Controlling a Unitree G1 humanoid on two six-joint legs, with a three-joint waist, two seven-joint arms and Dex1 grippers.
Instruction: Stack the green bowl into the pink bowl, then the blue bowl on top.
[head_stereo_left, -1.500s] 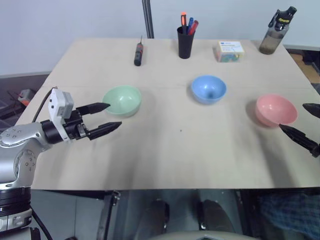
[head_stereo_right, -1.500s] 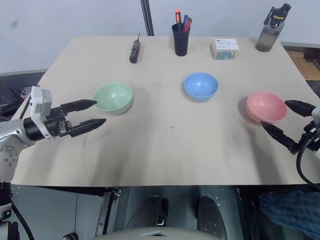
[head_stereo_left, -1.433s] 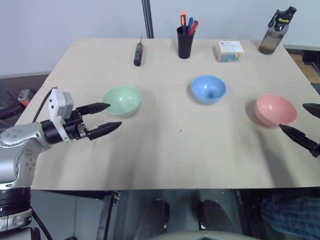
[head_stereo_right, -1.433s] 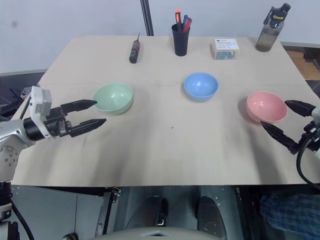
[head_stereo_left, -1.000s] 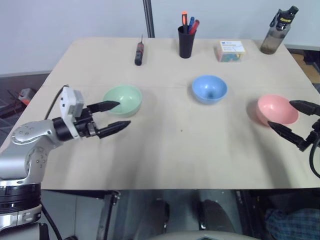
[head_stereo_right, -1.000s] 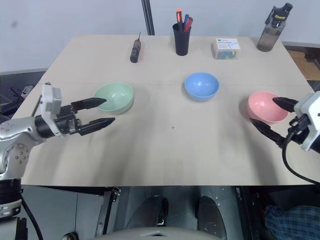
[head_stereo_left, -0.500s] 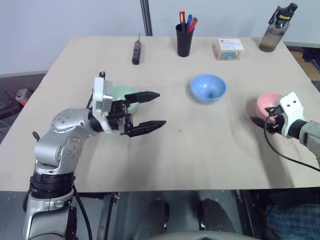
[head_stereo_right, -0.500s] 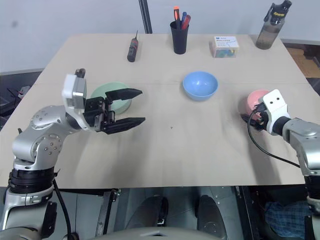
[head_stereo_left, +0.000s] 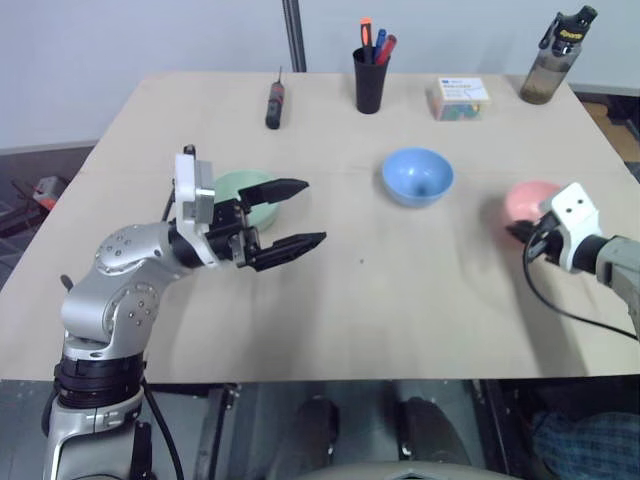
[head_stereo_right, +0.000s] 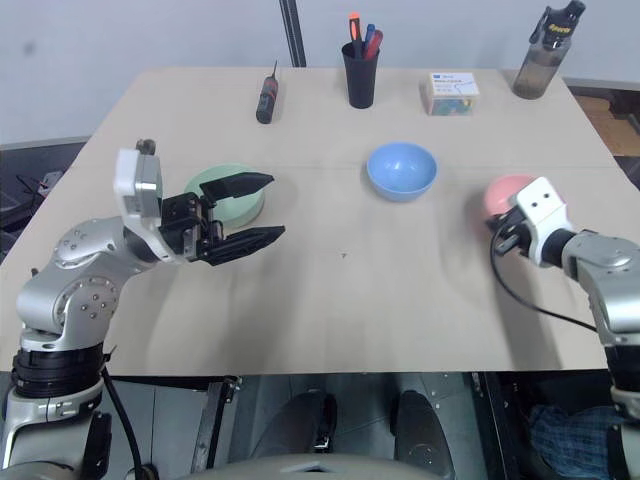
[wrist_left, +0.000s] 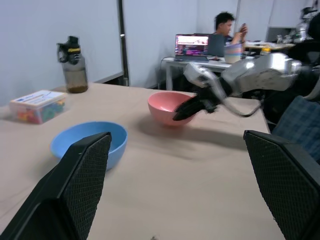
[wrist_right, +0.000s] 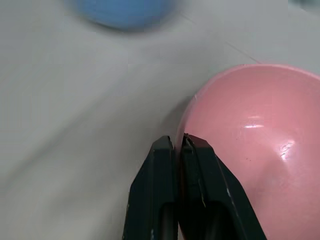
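Note:
The pale green bowl (head_stereo_left: 240, 184) sits at the table's left, partly hidden behind my left gripper (head_stereo_left: 316, 210). That gripper hangs open just above and in front of it, pointing right, with nothing between its fingers. At the table's middle stands the blue bowl (head_stereo_left: 417, 177), which the left wrist view also shows (wrist_left: 90, 142). Near the right edge is the pink bowl (head_stereo_left: 528, 198). My right gripper (wrist_right: 176, 144) is shut on its near-left rim, one finger inside and one outside. From the left wrist view the same grip (wrist_left: 186, 108) appears on the pink bowl (wrist_left: 165, 102).
Along the table's back edge lie a screwdriver (head_stereo_left: 276, 105), a black pen cup (head_stereo_left: 370, 80), a small box of coloured items (head_stereo_left: 459, 100) and a dark bottle (head_stereo_left: 557, 55). A person (wrist_left: 227, 30) sits at a laptop far behind.
My right gripper moved in onto the pink bowl's rim and shut on it. My left gripper swung right past the green bowl and rose a little, still open.

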